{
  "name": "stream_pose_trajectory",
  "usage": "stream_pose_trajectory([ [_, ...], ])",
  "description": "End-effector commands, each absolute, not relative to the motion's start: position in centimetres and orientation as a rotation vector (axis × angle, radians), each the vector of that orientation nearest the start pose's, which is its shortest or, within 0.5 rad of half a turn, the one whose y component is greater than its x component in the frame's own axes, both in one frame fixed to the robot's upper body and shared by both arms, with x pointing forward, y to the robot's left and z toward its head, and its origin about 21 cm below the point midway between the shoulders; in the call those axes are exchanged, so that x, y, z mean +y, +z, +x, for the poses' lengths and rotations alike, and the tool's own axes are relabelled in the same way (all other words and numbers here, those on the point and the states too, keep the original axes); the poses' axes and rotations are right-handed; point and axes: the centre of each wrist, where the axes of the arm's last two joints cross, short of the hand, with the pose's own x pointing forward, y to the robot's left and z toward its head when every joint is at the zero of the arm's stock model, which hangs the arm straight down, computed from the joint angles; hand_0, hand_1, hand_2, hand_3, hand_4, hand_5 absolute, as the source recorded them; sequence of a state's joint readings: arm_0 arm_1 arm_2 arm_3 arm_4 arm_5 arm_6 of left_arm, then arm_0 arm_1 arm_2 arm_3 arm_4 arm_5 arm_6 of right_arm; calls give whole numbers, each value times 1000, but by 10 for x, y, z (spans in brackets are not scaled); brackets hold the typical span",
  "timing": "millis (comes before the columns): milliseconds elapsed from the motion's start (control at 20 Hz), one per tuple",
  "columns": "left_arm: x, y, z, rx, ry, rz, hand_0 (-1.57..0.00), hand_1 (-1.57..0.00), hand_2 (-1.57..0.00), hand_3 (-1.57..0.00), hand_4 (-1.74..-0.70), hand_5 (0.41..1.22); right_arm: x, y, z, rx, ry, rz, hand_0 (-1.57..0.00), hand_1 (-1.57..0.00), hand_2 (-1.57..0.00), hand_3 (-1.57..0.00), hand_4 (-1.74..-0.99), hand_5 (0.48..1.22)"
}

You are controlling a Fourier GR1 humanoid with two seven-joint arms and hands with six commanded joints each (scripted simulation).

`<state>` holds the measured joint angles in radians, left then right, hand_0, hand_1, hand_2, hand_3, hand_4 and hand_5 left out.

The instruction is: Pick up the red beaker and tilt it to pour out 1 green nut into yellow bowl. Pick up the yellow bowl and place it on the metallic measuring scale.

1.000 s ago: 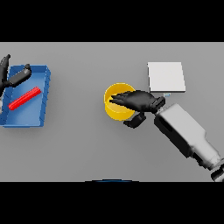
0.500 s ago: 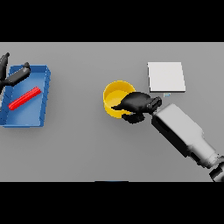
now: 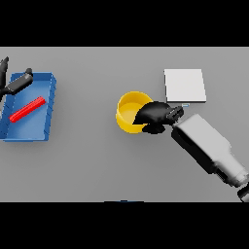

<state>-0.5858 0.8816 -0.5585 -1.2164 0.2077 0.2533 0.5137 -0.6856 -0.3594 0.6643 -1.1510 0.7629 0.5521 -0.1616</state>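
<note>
Yellow bowl (image 3: 130,110): round, upright, right rim under the right hand's fingers (image 3: 151,114)
Metallic measuring scale (image 3: 184,85): flat pale square, just beyond the fingers

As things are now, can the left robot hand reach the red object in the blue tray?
Probably yes. The left robot hand hovers at the blue tray's far left corner, and the red object lies uncovered just beside it, with nothing between them.

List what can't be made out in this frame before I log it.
- Right hand, head view: it covers the yellow bowl's right rim, so its hold there can't be confirmed.
- Bowl contents: no nut can be made out; the hand hides part of the inside.
- Left hand: cut off by the left edge, above the blue tray.
- Scale: no display or markings readable.
</note>
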Motion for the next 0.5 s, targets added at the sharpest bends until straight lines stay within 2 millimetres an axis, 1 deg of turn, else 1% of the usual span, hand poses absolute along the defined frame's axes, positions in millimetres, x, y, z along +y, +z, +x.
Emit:
stream_pose_trajectory([
  [0, 323, 117, 354, -1087, -529, 738, 1, 1, 1, 1, -803, 725, -136, 60, 354, -1160, 2034, -243, -1513, -1509, -1453, -1192, -1722, 1207],
  [100, 326, 115, 352, -1083, -532, 736, 1, 1, 1, 1, -801, 724, -140, 74, 352, -1181, 2024, -224, -1534, -1531, -1490, -1192, -1729, 1212],
  [150, 326, 118, 351, -1094, -528, 738, 1, 1, 1, 1, -801, 723, -141, 84, 355, -1201, 2020, -235, -1541, -1539, -1470, -1268, -1731, 1214],
  [250, 329, 117, 349, -1083, -538, 733, 1, 1, 1, 1, -798, 721, -143, 100, 355, -1215, 2030, -270, -1552, -1551, -1506, -1377, -1731, 1216],
  [300, 326, 120, 350, -1084, -541, 735, 1, 1, 1, 1, -797, 719, -146, 107, 356, -1213, 2026, -300, -1556, -1555, -1519, -1357, -1730, 1217],
  [350, 321, 118, 350, -1091, -542, 726, 1, 1, 1, 1, -798, 719, -146, 116, 356, -1211, 2017, -327, -1559, -1558, -1529, -1348, -1728, 1218],
  [450, 324, 118, 352, -1090, -541, 739, 1, 1, 1, 1, -800, 722, -150, 136, 358, -1228, 2003, -364, -1563, -1563, -1544, -1308, -1724, 1219],
])
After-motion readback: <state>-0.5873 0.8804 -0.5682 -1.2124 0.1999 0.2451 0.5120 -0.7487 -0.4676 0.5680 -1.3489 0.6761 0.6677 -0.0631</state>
